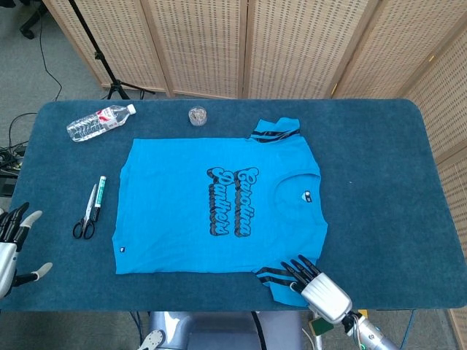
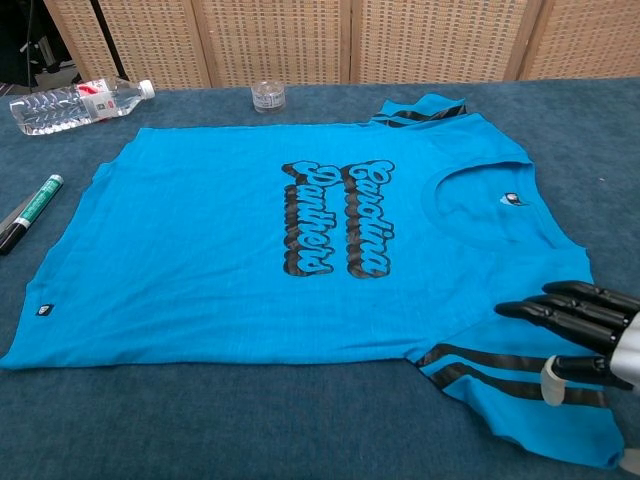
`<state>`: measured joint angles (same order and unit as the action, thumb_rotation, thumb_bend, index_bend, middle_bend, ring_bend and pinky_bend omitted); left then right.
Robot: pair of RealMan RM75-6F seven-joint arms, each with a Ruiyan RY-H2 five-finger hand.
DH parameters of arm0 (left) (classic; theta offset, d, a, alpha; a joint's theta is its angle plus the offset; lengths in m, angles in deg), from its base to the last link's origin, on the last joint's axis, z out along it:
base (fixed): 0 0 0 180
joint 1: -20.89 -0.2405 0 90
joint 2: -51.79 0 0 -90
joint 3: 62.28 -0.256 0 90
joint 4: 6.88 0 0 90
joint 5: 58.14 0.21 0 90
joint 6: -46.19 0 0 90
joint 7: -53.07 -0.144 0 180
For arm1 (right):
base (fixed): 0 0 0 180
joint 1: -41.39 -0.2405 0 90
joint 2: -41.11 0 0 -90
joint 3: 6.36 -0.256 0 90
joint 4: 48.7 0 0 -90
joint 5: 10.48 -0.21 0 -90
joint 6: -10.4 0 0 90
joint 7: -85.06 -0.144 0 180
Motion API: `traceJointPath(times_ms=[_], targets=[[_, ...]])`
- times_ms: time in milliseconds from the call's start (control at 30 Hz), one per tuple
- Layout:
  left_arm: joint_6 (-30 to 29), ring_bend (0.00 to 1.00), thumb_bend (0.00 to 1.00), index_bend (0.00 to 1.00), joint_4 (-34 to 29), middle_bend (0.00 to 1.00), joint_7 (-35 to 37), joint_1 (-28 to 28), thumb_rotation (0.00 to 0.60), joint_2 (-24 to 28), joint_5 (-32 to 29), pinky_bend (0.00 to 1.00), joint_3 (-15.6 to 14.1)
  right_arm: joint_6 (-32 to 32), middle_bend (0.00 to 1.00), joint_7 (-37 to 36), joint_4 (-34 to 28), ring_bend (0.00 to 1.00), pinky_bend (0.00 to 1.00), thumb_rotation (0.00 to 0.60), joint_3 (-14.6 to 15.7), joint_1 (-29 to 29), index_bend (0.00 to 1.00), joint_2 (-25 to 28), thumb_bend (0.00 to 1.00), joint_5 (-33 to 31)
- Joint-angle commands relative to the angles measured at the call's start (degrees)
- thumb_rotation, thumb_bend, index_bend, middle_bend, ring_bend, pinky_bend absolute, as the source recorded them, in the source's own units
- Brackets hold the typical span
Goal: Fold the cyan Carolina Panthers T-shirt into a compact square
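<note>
Cyan T-shirt (image 1: 219, 208) lies flat, unfolded, on the counter (image 1: 379, 146); all folding remains. Right hand (image 2: 585, 325), fingers spread, rests on the five-o'clock sleeve (image 2: 520, 385); left hand (image 1: 14, 244) open, empty.

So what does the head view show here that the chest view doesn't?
Only the head view shows the left hand, open at the table's left edge, the scissors, and the far table edge with the floor beyond. Only the chest view shows the right hand's thumb against the near sleeve. Both show the T-shirt lying flat, the right hand at that sleeve, the water bottle, the marker and the small glass.
</note>
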<state>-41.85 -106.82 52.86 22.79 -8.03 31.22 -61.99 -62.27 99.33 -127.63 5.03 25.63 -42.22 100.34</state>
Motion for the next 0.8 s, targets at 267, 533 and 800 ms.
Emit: traceJointPath(times_ms=[267,533,800], targets=[[0.01,0.0,0.1,0.0,-0.02,0.0,0.06,0.01,0.6,0.02,0.02,0.0,0.0,0.36,0.0,0.09,0.36,0.0,0.0,0.6,0.2,-0.33,0.45,-0.67,0.26,-0.32],[0.15,0.0,0.1,0.0,0.01,0.0,-0.02,0.05,0.6,-0.01,-0.09,0.0,0.01,0.75,0.0,0.03,0.44,0.0,0.0,0.6,0.46,-0.77,0.47,-0.98,0.36,-0.36],[0.21,0.0,0.1,0.0,0.03,0.0,0.05,0.08,0.6,0.0,-0.15,0.0,0.02,1.4,0.0,0.91,0.26,0.0,0.0,0.6,0.65,-1.04,0.47,-0.6,0.38,-0.77]])
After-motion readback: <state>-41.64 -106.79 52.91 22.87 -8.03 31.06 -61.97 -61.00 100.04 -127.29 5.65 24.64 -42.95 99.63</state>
